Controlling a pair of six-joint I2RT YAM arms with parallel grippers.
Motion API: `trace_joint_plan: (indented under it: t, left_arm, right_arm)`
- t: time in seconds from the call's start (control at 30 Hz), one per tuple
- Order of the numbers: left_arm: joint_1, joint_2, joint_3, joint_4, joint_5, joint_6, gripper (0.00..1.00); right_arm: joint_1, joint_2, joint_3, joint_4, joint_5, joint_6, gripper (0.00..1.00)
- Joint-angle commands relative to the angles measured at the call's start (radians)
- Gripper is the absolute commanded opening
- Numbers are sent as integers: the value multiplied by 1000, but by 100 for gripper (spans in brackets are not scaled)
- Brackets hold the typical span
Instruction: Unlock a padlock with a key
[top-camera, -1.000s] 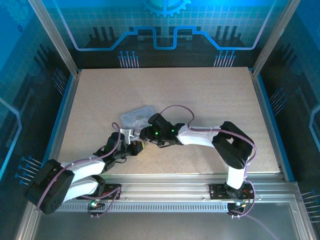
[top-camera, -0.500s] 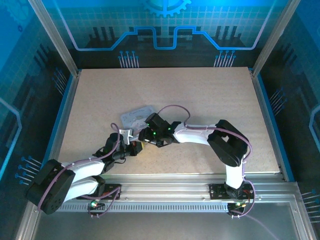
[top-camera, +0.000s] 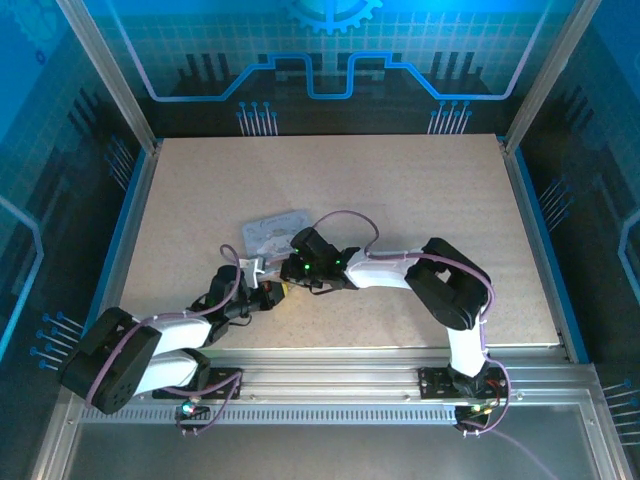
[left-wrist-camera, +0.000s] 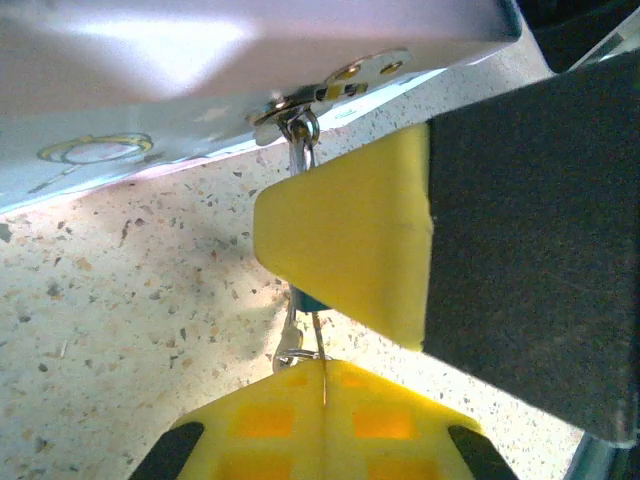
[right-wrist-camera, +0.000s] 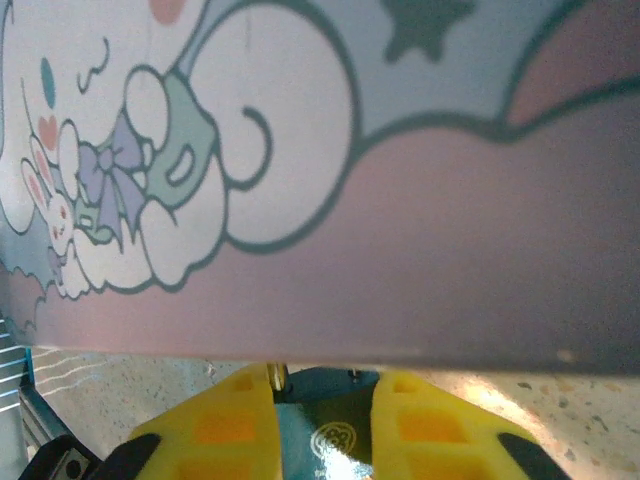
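Pinching padlock (right-wrist-camera: 335, 445), right claw (right-wrist-camera: 325, 390), left claw (left-wrist-camera: 322, 390) holding key (left-wrist-camera: 321, 345)

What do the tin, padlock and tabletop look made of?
Tin: thin sheet metal, likely; glossy printed cartoon, soft glare. Padlock: metal body, glossy teal-blue coat, embossed logo; bright steel-looking shackle. Tabletop: pale speckled composite or stone-look laminate, matte; can't tell which.
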Motion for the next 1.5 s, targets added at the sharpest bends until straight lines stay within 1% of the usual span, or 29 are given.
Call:
trace_joint_plan:
  t: [0.0,0.07,0.17,0.23,0.3,0.33,0.37,0.4,0.47,0.57,0.73,0.87,0.97,1.13,1.33,1.47]
  left_arm:
    - [-3,-12,-2,11,45,3,0]
    - [-3,-33,3,-17,38,10,0]
    - [-2,-79,6,-67,19,19,0]
    - [-2,-117,8,-107,7,26,12]
    - [-3,-167,10,-165,-15,27,35]
    - [-1,-188,8,-188,-27,23,42]
    - [0,-217,4,-209,-41,17,46]
    - [3,-244,-2,-225,-48,12,47]
    - [11,-278,-9,-248,-50,-1,46]
    - [18,-283,-12,-249,-36,-12,40]
    - [19,-230,-18,-192,-25,-21,35]
    - [18,-170,-17,-134,-16,-22,35]
    - [18,-125,-15,-86,-8,-22,33]
    - [17,-70,-12,-21,-5,-23,25]
    - [17,-24,0,9,-6,-12,17]
    - [18,1,-1,38,-8,-15,8]
  right_arm:
    - [8,-1,-24,-1,-11,25,6]
    - [7,-2,-28,-6,-8,30,1]
    - [7,1,-39,0,-2,41,0]
    - [7,2,-43,5,-2,49,0]
    - [7,0,-44,2,-2,57,0]
    - [6,-1,-46,0,0,60,0]
    - [7,-3,-45,-3,3,63,0]
    - [7,-7,-47,-6,5,66,0]
    - [7,-14,-48,-9,9,75,0]
    - [7,-20,-50,-11,11,95,0]
    - [6,-33,-60,1,11,137,0]
    - [7,-46,-64,0,17,159,0]
    - [6,-52,-60,-12,17,162,0]
    - [7,-52,-58,-14,13,173,0]
    - [7,-48,-52,-13,11,184,0]
    - [7,-48,-52,-12,11,191,0]
